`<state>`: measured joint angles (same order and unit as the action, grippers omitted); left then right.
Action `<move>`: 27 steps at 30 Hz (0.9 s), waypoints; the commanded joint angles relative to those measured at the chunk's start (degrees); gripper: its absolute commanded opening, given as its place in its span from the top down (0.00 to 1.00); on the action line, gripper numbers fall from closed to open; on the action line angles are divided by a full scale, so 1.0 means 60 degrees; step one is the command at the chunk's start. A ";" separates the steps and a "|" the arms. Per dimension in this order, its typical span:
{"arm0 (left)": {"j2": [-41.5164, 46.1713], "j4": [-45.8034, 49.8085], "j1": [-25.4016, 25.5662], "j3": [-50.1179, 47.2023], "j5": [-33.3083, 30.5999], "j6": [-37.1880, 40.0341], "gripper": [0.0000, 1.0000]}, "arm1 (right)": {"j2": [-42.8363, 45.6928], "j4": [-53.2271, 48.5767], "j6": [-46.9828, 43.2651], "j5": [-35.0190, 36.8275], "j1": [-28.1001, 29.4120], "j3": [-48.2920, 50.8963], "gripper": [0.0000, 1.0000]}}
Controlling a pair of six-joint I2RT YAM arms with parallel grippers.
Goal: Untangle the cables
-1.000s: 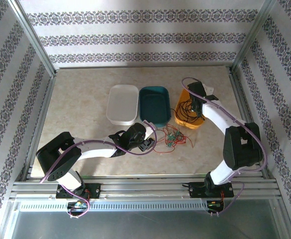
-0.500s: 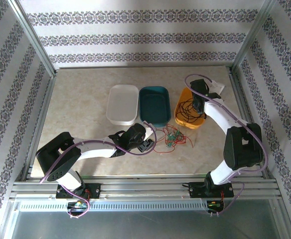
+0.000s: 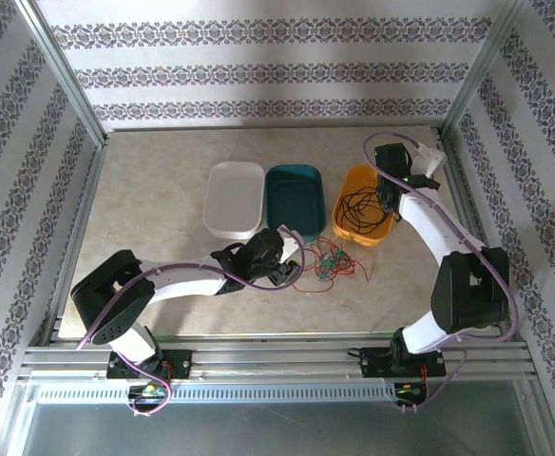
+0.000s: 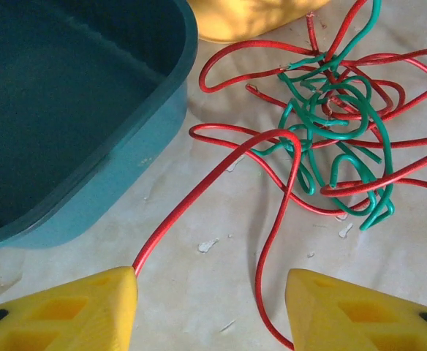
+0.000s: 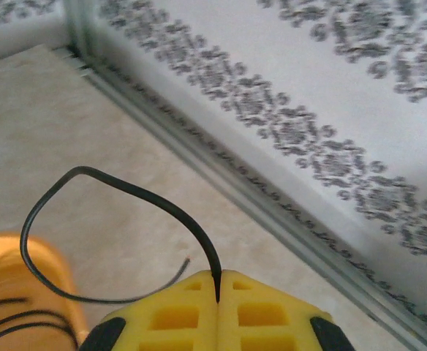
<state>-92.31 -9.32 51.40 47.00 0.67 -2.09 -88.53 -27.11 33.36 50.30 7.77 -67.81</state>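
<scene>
Place: you face a lab robot cell.
Frame: aluminium rails (image 3: 258, 367) edging the table (image 3: 154, 199).
Walls: patterned panels (image 3: 258, 71) behind it.

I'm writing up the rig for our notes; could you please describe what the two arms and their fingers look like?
The left arm and right arm each have white links, bulky black joint housings and a thick purple cable looping alongside. The fingers are bright yellow moulded wedges with recessed pockets and black patches at the outer edges.
</scene>
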 commanded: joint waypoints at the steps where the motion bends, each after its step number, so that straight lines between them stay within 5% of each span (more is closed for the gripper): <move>1: -0.0113 0.0228 0.0150 0.0165 0.0040 0.0079 0.44 | 0.0439 0.1293 -0.0864 -0.1489 0.0203 0.0521 1.00; 17: 0.0060 -0.0424 0.0160 -0.0389 -0.0221 -0.0334 0.44 | 0.0665 0.2044 -0.1652 -0.4985 0.1204 0.1136 1.00; 27: 0.0281 -0.0498 0.0164 -0.0619 -0.0272 -0.0400 0.44 | -0.0692 0.0230 -0.0111 -0.4633 0.0859 0.0325 1.00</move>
<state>-92.36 -9.96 51.40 44.18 -0.27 -3.46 -90.61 -20.62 28.51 22.13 14.22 -63.75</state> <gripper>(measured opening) 0.561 0.043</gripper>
